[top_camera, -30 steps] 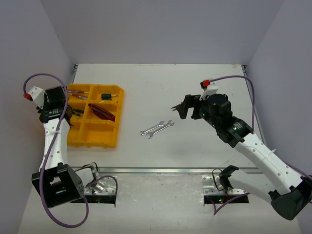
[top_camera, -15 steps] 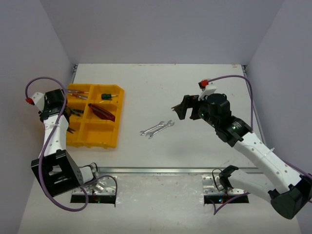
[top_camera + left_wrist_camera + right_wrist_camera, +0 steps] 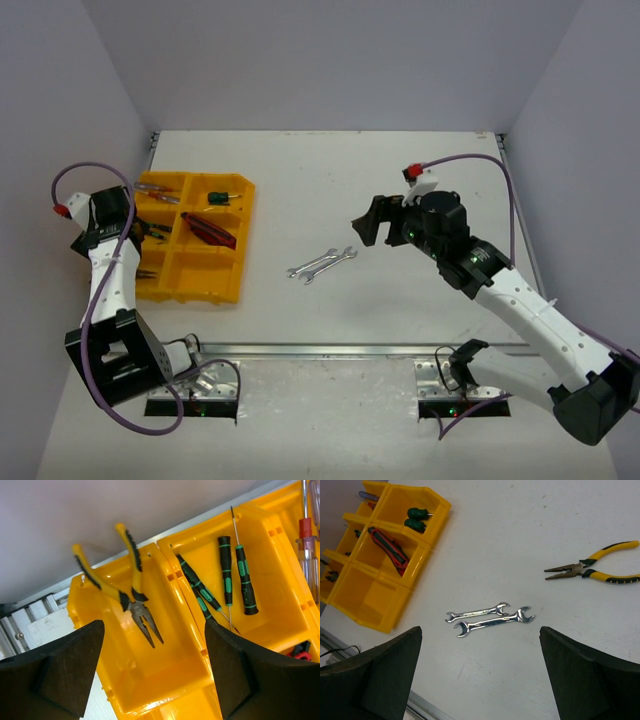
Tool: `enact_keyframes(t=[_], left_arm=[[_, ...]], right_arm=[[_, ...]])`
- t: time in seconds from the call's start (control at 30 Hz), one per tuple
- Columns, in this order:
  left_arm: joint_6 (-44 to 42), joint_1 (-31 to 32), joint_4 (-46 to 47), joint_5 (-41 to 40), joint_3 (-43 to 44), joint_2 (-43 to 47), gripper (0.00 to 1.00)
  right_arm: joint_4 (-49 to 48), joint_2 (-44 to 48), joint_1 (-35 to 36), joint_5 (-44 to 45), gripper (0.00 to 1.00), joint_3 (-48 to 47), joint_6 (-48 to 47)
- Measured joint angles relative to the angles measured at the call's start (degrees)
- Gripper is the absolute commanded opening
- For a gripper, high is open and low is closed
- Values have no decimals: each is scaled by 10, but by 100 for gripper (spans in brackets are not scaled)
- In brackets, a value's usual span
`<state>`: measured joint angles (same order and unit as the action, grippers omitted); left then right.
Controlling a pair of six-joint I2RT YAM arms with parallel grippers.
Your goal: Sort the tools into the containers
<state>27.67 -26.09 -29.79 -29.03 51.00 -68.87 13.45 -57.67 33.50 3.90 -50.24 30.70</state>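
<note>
The yellow tray (image 3: 222,283) of containers sits at the table's left. My left gripper (image 3: 143,232) hangs open over its left side with nothing between the fingers. Below it, yellow-black pliers (image 3: 125,591) lie loose in one compartment (image 3: 165,680). Several green-black screwdrivers (image 3: 227,577) fill the neighbouring one. Two silver wrenches (image 3: 322,264) lie side by side mid-table, and my right gripper (image 3: 362,225) hovers open just right of them. In the right wrist view the wrenches (image 3: 490,619) lie ahead of the open gripper (image 3: 480,677), with a second pair of yellow-black pliers (image 3: 600,571) on the table beyond.
A red and black utility knife (image 3: 208,229) and a green screwdriver (image 3: 222,198) lie in other compartments. A red and clear screwdriver (image 3: 307,535) shows at the tray's far end. The side wall stands close to the tray's left edge. A metal rail (image 3: 330,350) runs along the near table edge.
My left gripper has opened and let the yellow-black pliers drop into the tray compartment, and its wrist has come down slightly. The right gripper has edged a little left.
</note>
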Motion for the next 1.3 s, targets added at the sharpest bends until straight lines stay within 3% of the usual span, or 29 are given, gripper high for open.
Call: enact_keyframes(t=[0.13, 0.47, 0.57, 0.8, 1.17, 1.3], left_arm=[[3, 0, -5, 22, 0, 7, 100], [28, 1, -11, 161, 21, 159, 100], [25, 25, 1, 226, 11, 200, 100], [-12, 174, 17, 342, -53, 234, 100], [-53, 211, 35, 391, -111, 242, 100], [-56, 216, 48, 401, -111, 244, 100]], right_arm=[[-4, -12, 0, 3, 99, -1, 0], [87, -205, -11, 123, 97, -83, 75], [109, -250, -49, 144, 91, -84, 126], [144, -386, -161, 161, 66, -137, 246], [227, -611, -173, 198, 63, -386, 379], [252, -660, -176, 198, 58, -410, 417]])
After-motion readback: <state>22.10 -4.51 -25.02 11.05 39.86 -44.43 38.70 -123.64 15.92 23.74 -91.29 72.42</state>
